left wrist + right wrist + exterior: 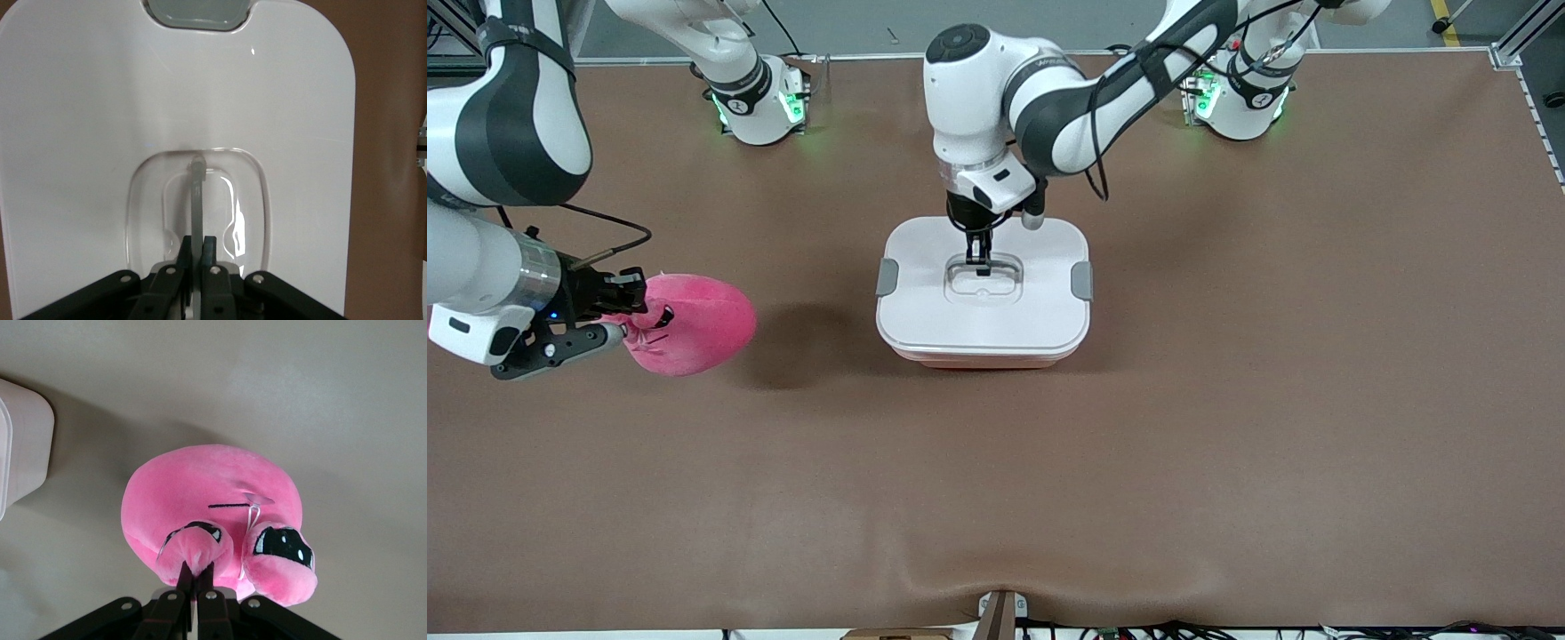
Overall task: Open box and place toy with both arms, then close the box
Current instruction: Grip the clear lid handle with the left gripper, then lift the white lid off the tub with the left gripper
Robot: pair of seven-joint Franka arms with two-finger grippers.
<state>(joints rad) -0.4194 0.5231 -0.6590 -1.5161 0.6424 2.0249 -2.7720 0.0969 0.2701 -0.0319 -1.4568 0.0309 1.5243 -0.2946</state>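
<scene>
Plush toy [694, 323], mid-left of frame, soft, light and squashy, hangs pinched by a protruding nub in the right gripper [624, 313]; rigid, smooth box [983, 293], centre, lid on, left gripper [979, 259] clamped on its recessed handle [197, 193].

The brown surface [1227, 427] (wrinkled along its edge nearest the front camera) carries the pale pink box [983, 293] with its white lid on, near the middle.
</scene>
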